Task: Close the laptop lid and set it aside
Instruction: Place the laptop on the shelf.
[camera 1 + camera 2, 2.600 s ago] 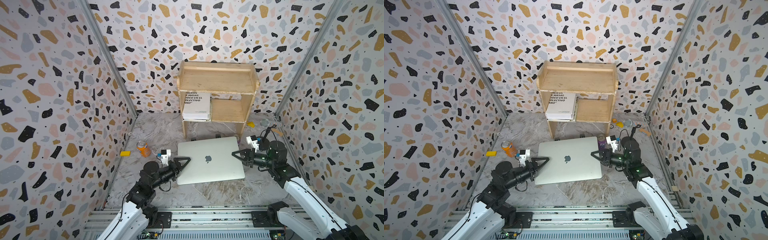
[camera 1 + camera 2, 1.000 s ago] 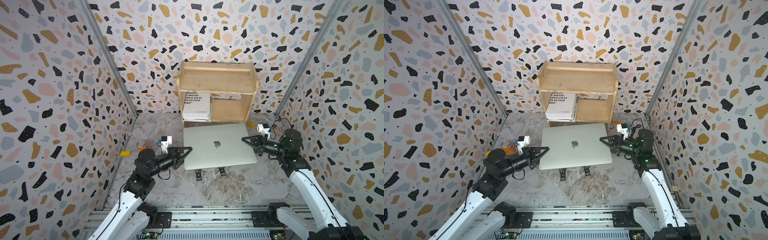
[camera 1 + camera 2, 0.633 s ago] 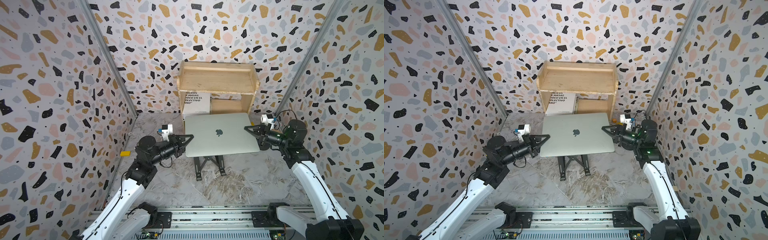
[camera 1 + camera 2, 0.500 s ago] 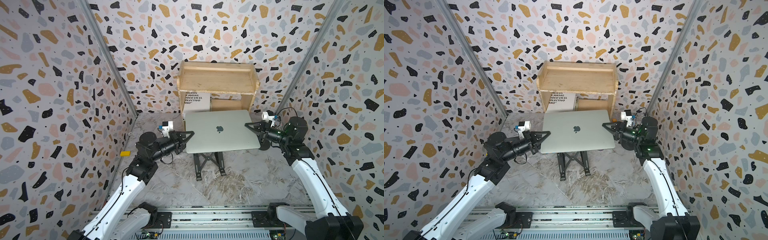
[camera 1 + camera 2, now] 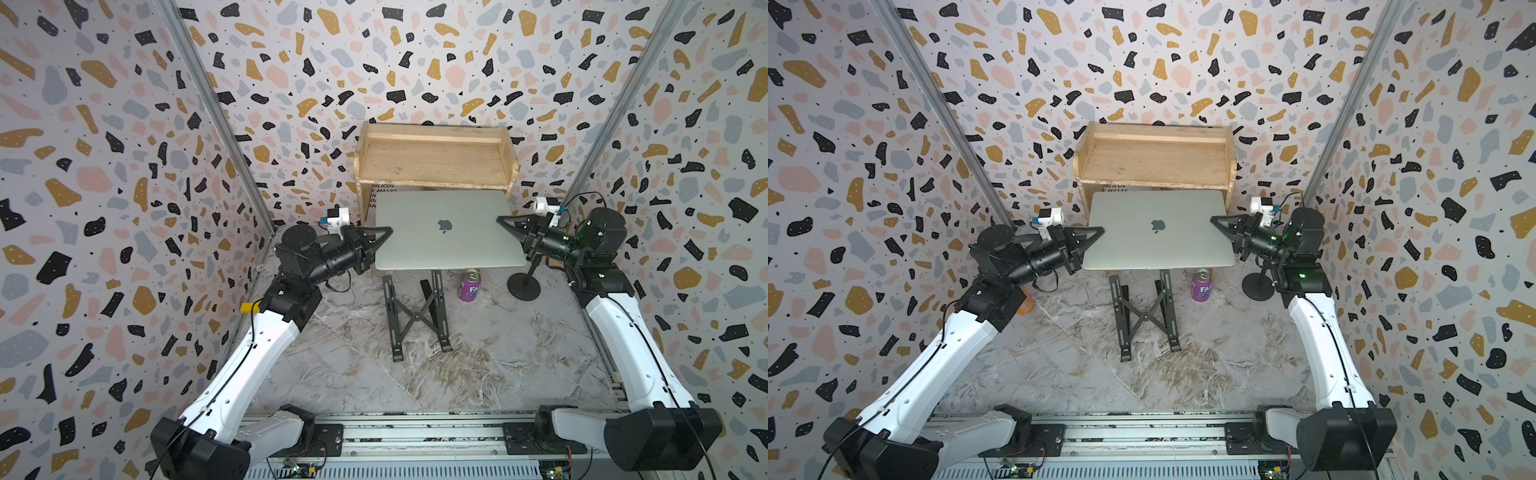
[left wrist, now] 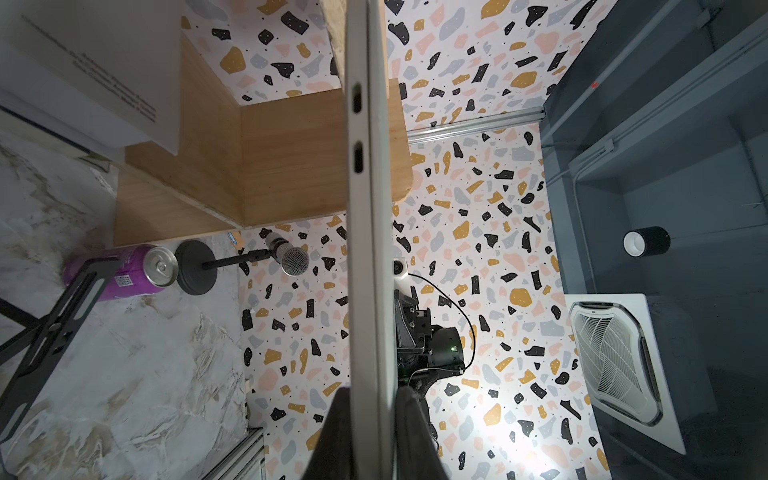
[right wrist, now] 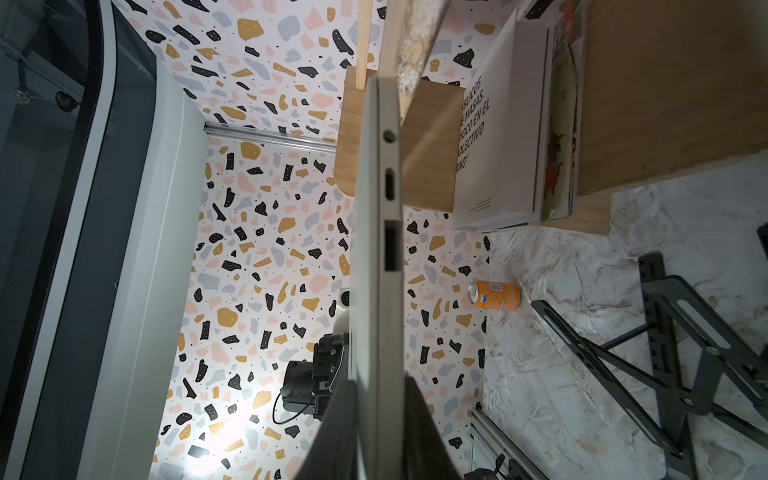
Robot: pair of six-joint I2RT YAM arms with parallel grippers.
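Up above the black folding stand, I've got the laptop held level in the air, lid shut, left gripper clamped on its left edge and right gripper clamped on the right.

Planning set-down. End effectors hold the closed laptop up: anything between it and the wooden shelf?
Nothing visible. The laptop reaches the front of the wooden shelf in both top views. A white book occupies its lower compartment; black stand and purple can sit below the laptop.

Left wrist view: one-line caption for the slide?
Left gripper clamps the edge of the closed laptop; folding stand, purple can and microphone sit on the table below.
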